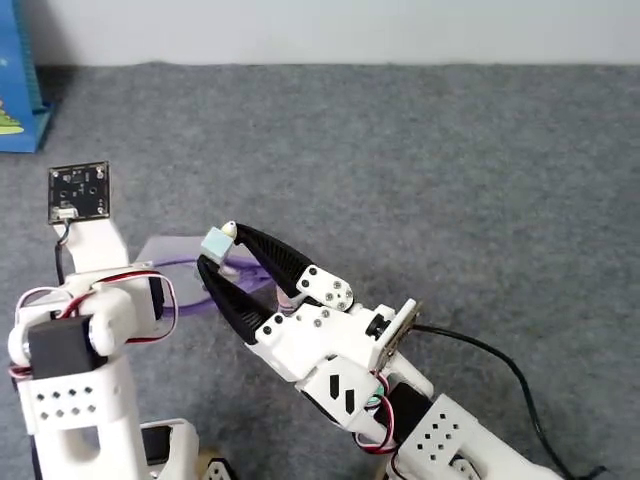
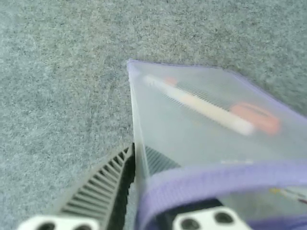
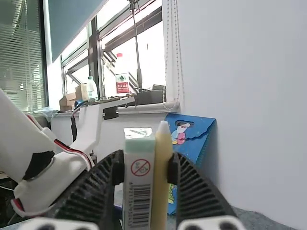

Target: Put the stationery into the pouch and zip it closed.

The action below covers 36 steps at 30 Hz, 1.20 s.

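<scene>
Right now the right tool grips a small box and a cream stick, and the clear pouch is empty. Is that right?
The pouch is not empty: the left wrist view shows a white pen and an orange item inside it. The right tool does grip the small box and cream stick.

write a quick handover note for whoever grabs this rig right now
Grippers: the left pincer is shut on the edge of the clear pouch, near its purple zip band. The right pincer is shut on a small barcoded box and a pale yellow stick, held together over the pouch.
Things: the pouch is held up off the grey carpet.
Done: a white pen and an orange item are already inside the pouch.
Left: get the box and stick into the pouch, then zip it closed; the mouth looks open.
</scene>
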### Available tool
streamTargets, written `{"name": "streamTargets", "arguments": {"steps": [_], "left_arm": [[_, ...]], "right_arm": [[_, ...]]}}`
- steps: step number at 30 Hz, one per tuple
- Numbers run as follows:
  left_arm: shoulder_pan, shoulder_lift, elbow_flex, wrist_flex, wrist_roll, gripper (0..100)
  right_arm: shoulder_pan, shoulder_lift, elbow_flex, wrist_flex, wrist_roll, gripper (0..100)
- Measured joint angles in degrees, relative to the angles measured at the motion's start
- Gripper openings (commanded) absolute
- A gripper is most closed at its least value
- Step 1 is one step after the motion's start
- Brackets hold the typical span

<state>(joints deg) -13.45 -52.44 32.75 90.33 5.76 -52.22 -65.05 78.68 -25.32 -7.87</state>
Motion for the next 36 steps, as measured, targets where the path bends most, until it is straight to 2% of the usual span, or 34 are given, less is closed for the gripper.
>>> {"name": "streamTargets", "arguments": {"steps": [6, 17, 23, 29, 36], "left_arm": [[0.0, 0.0, -1.9, 0.5, 0.0, 1], [4.1, 0.0, -2.0, 1.8, 0.0, 1], [4.2, 0.0, -2.0, 1.8, 0.0, 1], [4.5, 0.0, -2.0, 1.8, 0.0, 1], [4.3, 0.0, -2.0, 1.8, 0.0, 1]], "right_arm": [[0.0, 2.5, 0.0, 0.0, 3.8, 0.8], [0.1, 11.9, 0.0, 0.0, 7.8, 1.8], [0.0, 12.7, -0.1, 0.3, 11.8, 21.2], [-0.2, 11.0, -4.5, 12.9, 11.8, 24.2], [0.2, 2.0, -13.6, 38.2, 3.5, 24.2]]}}
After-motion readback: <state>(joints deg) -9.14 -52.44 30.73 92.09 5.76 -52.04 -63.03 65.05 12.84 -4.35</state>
